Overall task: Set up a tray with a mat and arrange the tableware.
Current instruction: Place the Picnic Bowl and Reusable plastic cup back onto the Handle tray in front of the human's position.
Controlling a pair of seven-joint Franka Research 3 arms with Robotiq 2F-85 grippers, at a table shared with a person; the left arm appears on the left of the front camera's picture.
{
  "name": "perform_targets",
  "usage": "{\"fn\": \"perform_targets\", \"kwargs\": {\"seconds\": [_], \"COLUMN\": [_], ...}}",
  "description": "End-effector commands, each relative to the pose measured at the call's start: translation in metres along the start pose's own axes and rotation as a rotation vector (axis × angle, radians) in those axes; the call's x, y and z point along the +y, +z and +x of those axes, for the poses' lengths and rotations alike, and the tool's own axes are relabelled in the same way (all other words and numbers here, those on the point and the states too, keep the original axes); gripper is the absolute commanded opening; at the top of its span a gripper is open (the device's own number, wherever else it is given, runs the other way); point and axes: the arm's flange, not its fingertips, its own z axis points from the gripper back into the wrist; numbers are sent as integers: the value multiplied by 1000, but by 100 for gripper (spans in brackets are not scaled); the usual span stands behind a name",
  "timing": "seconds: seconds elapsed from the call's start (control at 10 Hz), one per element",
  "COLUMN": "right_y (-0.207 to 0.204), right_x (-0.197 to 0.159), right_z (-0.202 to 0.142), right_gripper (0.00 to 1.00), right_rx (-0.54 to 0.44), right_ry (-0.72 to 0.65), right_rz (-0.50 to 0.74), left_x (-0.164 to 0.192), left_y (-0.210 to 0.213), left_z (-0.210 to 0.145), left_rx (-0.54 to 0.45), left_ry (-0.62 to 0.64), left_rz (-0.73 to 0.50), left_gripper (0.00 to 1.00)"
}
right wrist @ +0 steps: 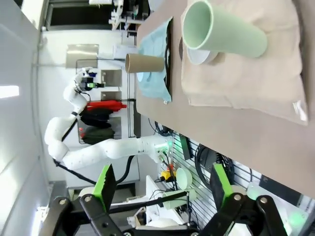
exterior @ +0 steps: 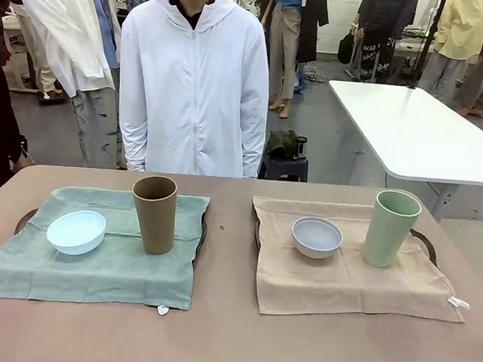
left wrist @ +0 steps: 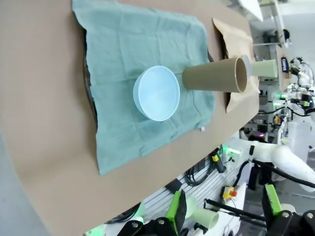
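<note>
Two dark trays sit side by side on the brown table, each under a cloth mat. On the green mat (exterior: 87, 261) stand a pale blue bowl (exterior: 76, 231) and a tan tumbler (exterior: 154, 215). The beige mat (exterior: 351, 276) carries a greyish white bowl (exterior: 317, 237) and a light green tumbler (exterior: 391, 229). My left gripper (left wrist: 224, 209) is open and empty, high above the table's near edge, looking down at the blue bowl (left wrist: 156, 92) and tan tumbler (left wrist: 215, 75). Off the table's near edge, my right gripper (right wrist: 163, 184) is open and empty too, facing the green tumbler (right wrist: 226, 32).
A person in a white hooded jacket (exterior: 193, 78) stands at the far side, arms down. A white table (exterior: 419, 127) stands behind at the right. Bare tabletop (exterior: 230, 338) runs along the near edge and between the trays.
</note>
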Motion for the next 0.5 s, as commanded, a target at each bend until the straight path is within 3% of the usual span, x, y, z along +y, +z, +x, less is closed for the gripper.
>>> {"fn": "perform_targets", "kwargs": {"seconds": [0.0,0.4], "right_y": [-11,0], "right_x": [-7,0], "right_z": [3,0], "right_gripper": [100,100], "right_rx": [-12,0], "right_ry": [0,0], "right_rz": [33,0], "left_x": [3,0], "left_y": [-1,0], "left_z": [-8,0], "left_rx": [22,0], "left_ry": [6,0], "left_rz": [27,0], "left_gripper": [83,83]}}
